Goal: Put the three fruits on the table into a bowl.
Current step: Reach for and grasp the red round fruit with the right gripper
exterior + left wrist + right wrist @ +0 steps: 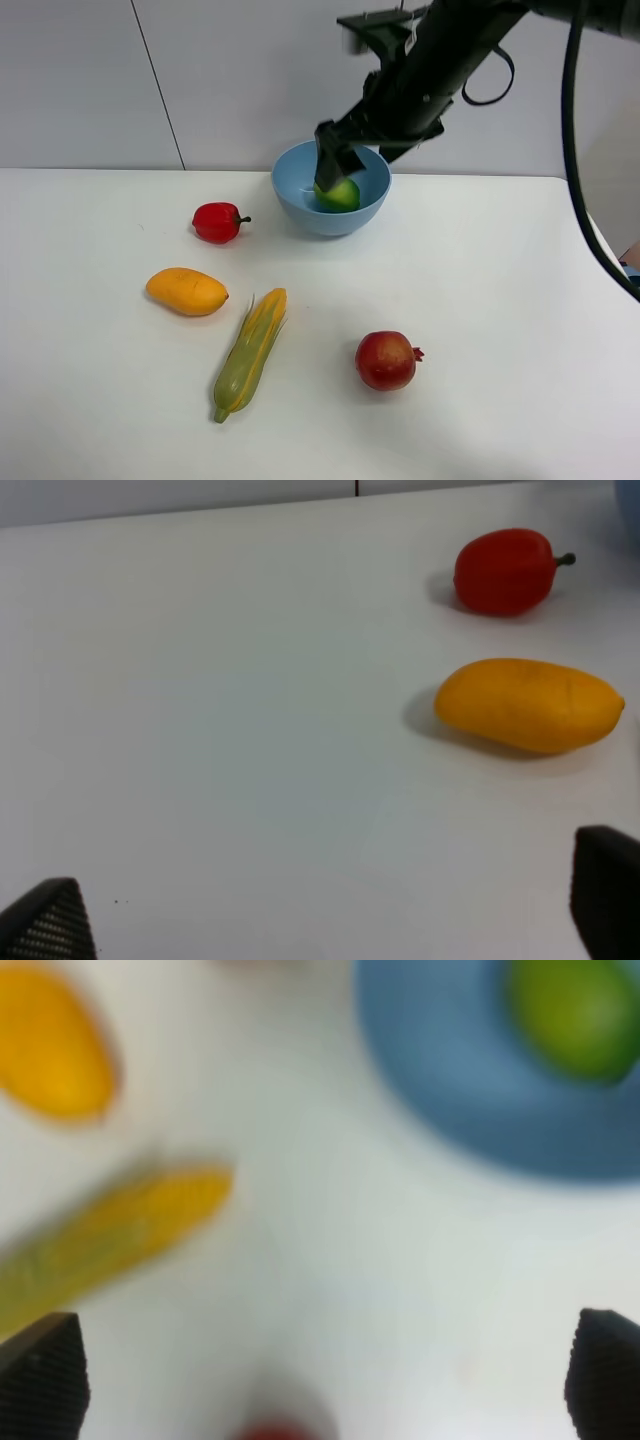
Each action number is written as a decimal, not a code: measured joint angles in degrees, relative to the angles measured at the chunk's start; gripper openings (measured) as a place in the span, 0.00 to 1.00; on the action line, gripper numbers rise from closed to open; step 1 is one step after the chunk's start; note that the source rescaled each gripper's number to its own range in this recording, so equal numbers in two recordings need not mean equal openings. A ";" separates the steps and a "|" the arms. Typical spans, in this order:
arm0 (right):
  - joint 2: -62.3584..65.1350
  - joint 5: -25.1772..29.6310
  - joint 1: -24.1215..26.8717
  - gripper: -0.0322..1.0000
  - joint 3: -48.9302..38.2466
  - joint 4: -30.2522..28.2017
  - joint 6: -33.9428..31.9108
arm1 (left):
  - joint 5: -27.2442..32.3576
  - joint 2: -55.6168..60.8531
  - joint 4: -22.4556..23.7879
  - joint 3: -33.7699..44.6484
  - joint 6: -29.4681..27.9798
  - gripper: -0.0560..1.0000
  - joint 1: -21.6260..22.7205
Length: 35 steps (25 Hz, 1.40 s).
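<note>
Now, lime [340, 195] in bowl [300, 207], free, well clear of wide-spread right tool [338, 162].

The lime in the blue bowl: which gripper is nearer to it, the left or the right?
Right. The right gripper moves high over the table, well clear of the lime. The left gripper is outside the high view, facing the mango and red pepper.

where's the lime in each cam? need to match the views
Exterior high: lime sits inside the bowl, far side of the scene.
Left wrist: not in view.
Right wrist: lime inside the bowl, blurred.
Shared landmark: the mango shows in all three views.
</note>
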<state>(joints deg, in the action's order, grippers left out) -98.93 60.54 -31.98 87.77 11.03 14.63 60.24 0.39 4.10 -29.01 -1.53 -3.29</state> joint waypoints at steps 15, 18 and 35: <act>-2.18 -10.93 -5.62 0.84 -26.64 -1.94 8.70 | 0.00 0.00 0.00 0.00 0.00 0.92 0.00; -4.52 -11.99 -5.96 0.84 -26.73 -2.31 8.55 | 0.00 0.00 0.00 0.00 0.00 0.92 0.00; -10.69 -12.13 -6.56 0.63 -26.73 -1.61 2.66 | 0.00 0.00 0.00 0.00 0.00 0.92 0.00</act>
<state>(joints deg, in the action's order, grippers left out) -109.62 48.40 -38.54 61.04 9.42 17.29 60.24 0.39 4.10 -29.01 -1.53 -3.29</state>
